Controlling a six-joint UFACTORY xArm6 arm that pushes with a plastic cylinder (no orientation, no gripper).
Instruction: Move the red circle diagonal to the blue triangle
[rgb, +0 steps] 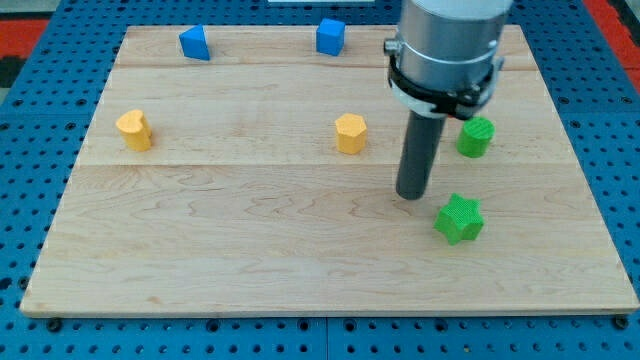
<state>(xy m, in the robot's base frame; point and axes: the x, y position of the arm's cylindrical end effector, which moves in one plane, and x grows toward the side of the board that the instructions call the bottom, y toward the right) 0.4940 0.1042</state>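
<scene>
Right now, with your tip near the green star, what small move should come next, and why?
Probably slide my tip slightly toward the view's left, away from the green star just to its right. No red circle shows; my arm may hide it near the view's top right. Moving aside might reveal it. The blue triangle sits at the top left.

- The desk (250, 220) is pale wood with fine lengthwise grain and faint seams between its planks.
- Around it lies a blue pegboard (620, 180) dotted with dark holes.
- The triangle block (195, 43) and the cube block (331, 36) are blue.
- The heart-like block (133, 129) and the hexagon block (351, 132) are yellow-orange.
- The round ribbed block (476, 136) and the star block (460, 218) are green.
- My tip (411, 194) is dark grey; the cylinder (445, 40) above is silver-grey, banded black.
</scene>
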